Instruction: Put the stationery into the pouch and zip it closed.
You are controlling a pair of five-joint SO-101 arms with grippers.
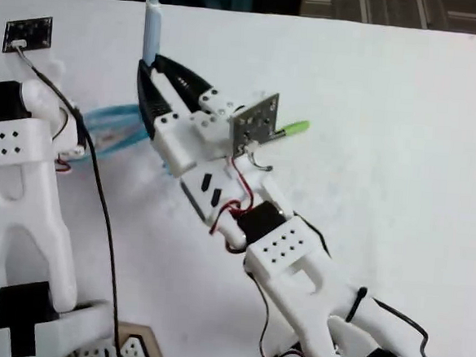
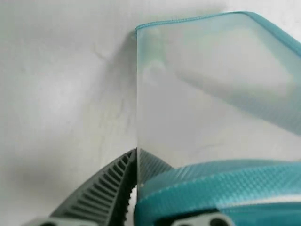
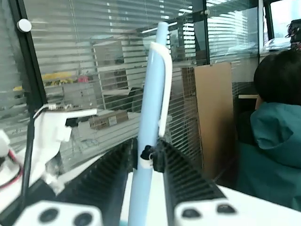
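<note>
My right gripper (image 1: 152,65) is shut on a light blue pen (image 1: 152,21), which stands nearly upright above the table at the back centre. In the right wrist view the pen (image 3: 153,94) rises between the two black fingers of the gripper (image 3: 146,151). The clear pouch (image 1: 115,125) with teal edging lies just left of the right arm, beside my left arm. In the left wrist view my left gripper (image 2: 136,162) is shut on the pouch (image 2: 211,94) at its teal zip edge. A green marker (image 1: 295,128) lies on the table behind the right wrist.
A small black board (image 1: 27,33) with a black cable sits at the back left. The white table (image 1: 406,117) spreads out to the right. A wooden piece (image 1: 141,343) shows at the front edge between the arm bases.
</note>
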